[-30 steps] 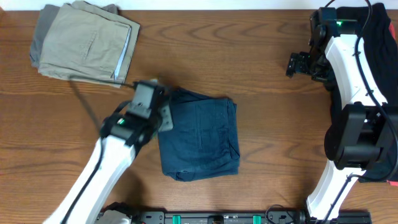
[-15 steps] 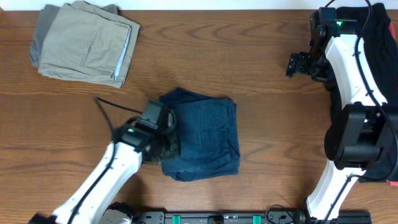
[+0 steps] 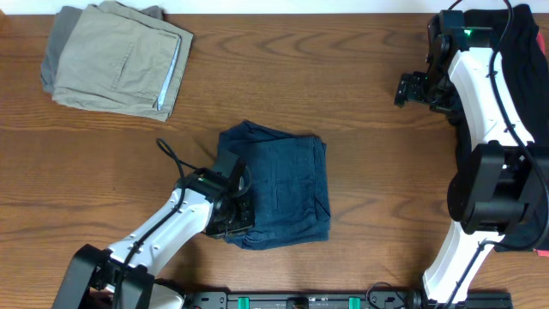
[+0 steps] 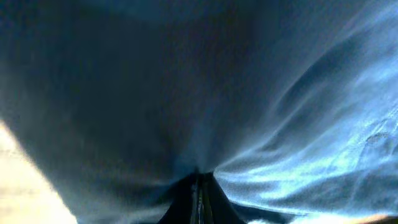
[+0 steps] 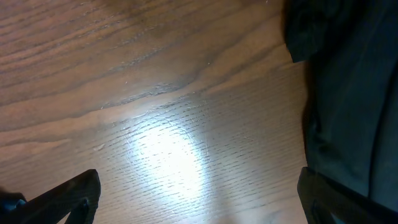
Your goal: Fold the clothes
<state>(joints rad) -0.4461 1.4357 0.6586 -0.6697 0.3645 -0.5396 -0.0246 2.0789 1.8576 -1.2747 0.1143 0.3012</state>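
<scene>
The dark navy shorts (image 3: 279,184) lie folded into a rough square at the table's middle. My left gripper (image 3: 233,209) rests on their lower left edge. In the left wrist view the navy cloth (image 4: 261,93) fills the frame and the dark fingers (image 4: 200,196) are pressed together with their tips against it; no cloth shows between them. My right gripper (image 3: 405,88) hangs open and empty over bare wood at the far right. Its two fingers stand wide apart in the right wrist view (image 5: 199,193).
Folded beige-and-grey shorts (image 3: 116,58) lie at the back left. A black garment (image 3: 525,34) lies at the right edge behind the right arm and shows in the right wrist view (image 5: 348,93). The table is brown wood (image 3: 360,51).
My left gripper has swept from the shorts' upper left corner down along their left side to the lower left edge. The shorts' shape has hardly changed. The right arm has not moved.
</scene>
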